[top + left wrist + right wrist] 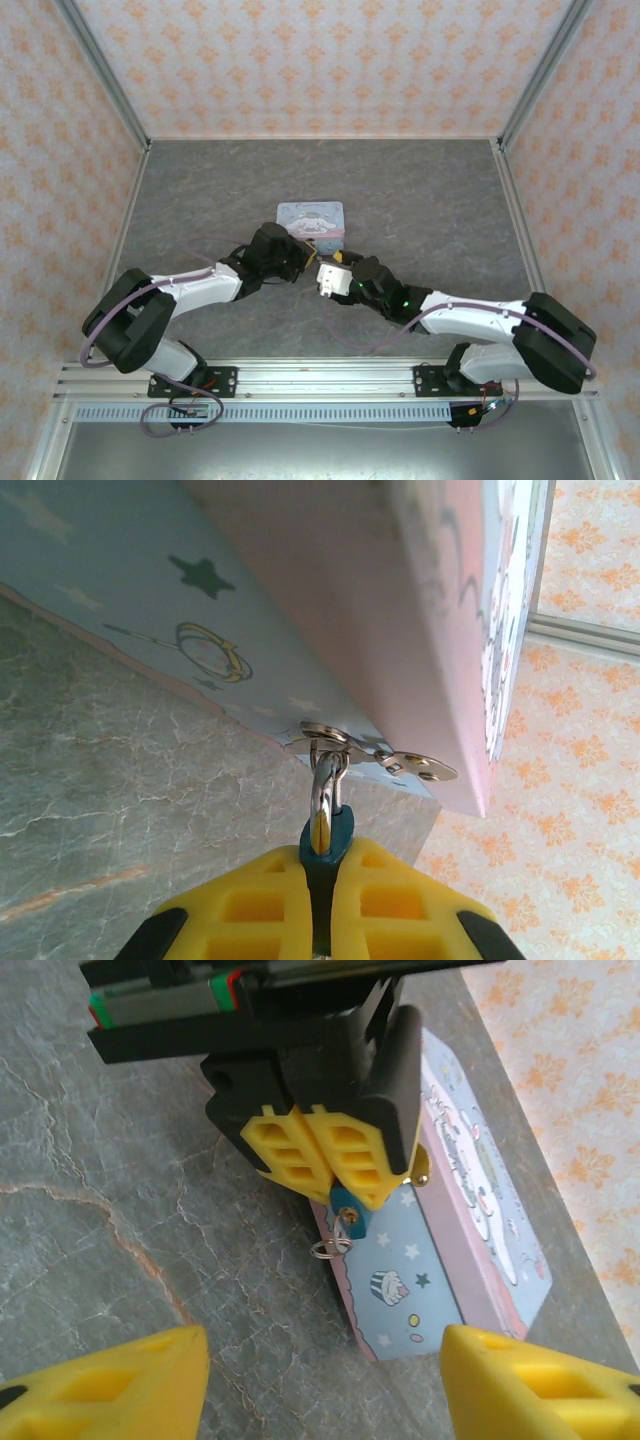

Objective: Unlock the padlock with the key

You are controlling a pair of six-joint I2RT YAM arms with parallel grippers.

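Closer in, left jaws pinch the padlock, shackle threading the hasp.

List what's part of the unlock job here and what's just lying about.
Job: padlock; left gripper shut on it; right gripper open nearby.
Lying about: tin box, its hasp carrying the padlock; table.
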